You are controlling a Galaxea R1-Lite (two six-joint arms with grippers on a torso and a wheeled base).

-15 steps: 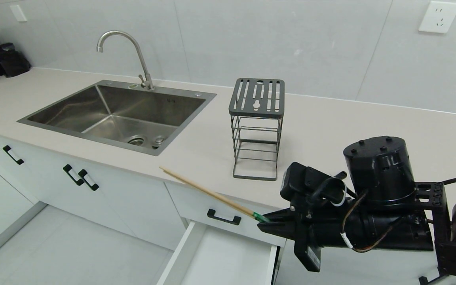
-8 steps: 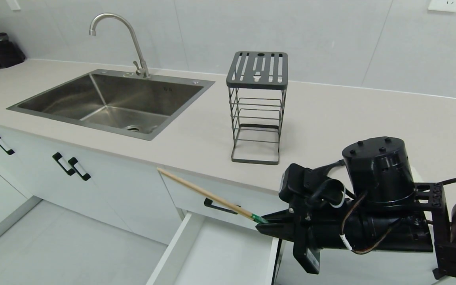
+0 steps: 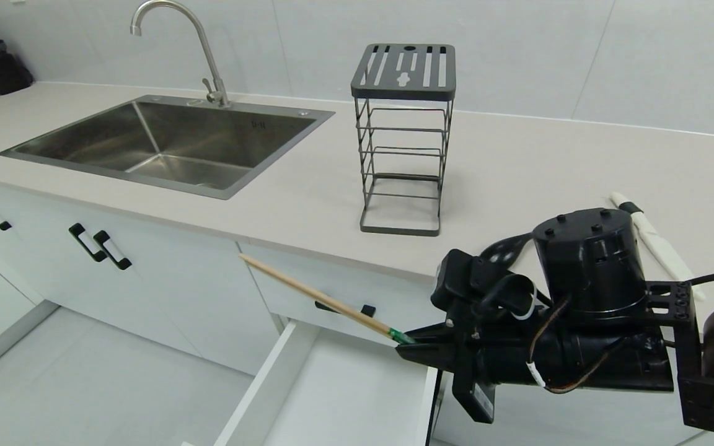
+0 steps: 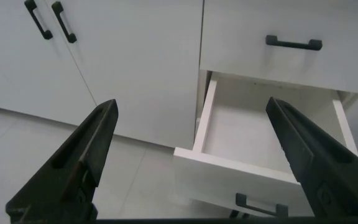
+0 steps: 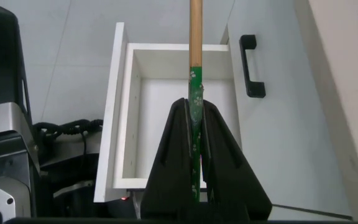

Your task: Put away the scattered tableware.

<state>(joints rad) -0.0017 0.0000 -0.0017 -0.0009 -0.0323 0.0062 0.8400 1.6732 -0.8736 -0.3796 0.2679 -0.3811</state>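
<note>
Clearly the right claw (image 3: 408,348) is clamped on the green end of a chopstick (image 3: 323,298), which juts toward ten o'clock above the open drawer (image 3: 344,396). It is probably light, stiff, smooth wood. Held far off-centre, it could pivot or slip. The left claw (image 4: 190,107) gapes empty.

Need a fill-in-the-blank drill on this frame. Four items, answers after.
1. The right tool grips the chopstick by its ____ end.
2. The drawer below is ____.
3. The left tool holds ____.
4. The wire rack stands on the ____.
Missing: green; open; nothing; counter.
</note>
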